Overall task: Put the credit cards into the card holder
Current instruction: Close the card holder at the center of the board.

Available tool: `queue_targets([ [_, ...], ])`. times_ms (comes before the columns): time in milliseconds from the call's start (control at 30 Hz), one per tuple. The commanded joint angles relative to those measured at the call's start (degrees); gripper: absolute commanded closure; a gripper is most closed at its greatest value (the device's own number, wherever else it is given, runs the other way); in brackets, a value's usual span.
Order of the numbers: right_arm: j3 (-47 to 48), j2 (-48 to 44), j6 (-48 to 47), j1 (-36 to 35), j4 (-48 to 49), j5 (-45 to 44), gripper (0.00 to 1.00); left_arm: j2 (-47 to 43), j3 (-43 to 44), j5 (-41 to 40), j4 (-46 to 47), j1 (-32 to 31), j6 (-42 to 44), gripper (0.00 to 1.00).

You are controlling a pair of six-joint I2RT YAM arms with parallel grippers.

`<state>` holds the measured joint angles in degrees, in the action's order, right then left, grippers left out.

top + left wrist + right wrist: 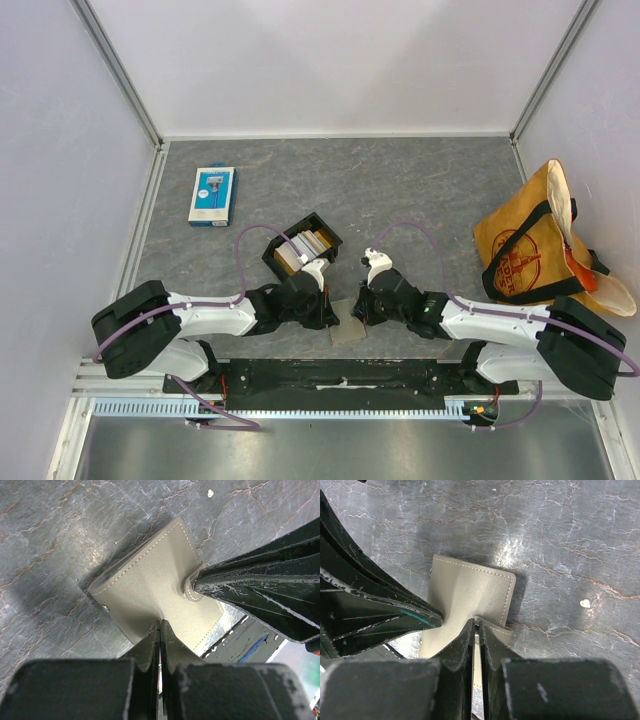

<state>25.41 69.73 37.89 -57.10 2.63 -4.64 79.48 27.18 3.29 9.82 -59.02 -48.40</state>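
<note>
The card holder (349, 332) is a flat grey-tan wallet lying closed on the table near the front edge, between the two arms. My left gripper (160, 621) is shut, and its tips pinch a raised fold of the holder's cover (150, 575). My right gripper (477, 624) comes in from the other side and is shut on the small stitched snap tab at the holder's edge (470, 590). Its fingers (260, 585) show at the right of the left wrist view. The credit cards (303, 246) stand on edge in a black tray (272, 258) just behind the left gripper.
A blue-and-white retail pack (212, 195) lies at the back left. An orange tote bag (530, 245) with black handles slumps at the right side. White walls with metal rails enclose the grey table (400, 190).
</note>
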Motion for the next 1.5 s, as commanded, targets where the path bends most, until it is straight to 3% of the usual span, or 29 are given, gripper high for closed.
queue_targets([
  [0,0.34,0.58,0.43,0.41,1.32,1.04,0.88,1.29,0.86,-0.83,-0.86,-0.65,-0.73,0.98],
  [633,-0.18,3.04,0.34,0.59,2.90,7.54,0.88,2.26,1.56,-0.65,-0.86,-0.74,-0.55,0.98],
  [933,0.08,2.87,-0.01,0.59,-1.14,8.25,0.89,2.61,1.91,-1.27,-1.12,-0.74,-0.82,0.98],
  [1233,0.69,0.14,-0.97,0.59,-2.55,6.49,0.89,2.34,1.91,-2.06,-1.74,-0.74,-1.34,0.98],
  [1467,2.45,-3.11,-0.89,0.59,-6.50,2.10,0.83,2.08,2.09,-1.71,-1.74,-0.65,-0.99,0.97],
])
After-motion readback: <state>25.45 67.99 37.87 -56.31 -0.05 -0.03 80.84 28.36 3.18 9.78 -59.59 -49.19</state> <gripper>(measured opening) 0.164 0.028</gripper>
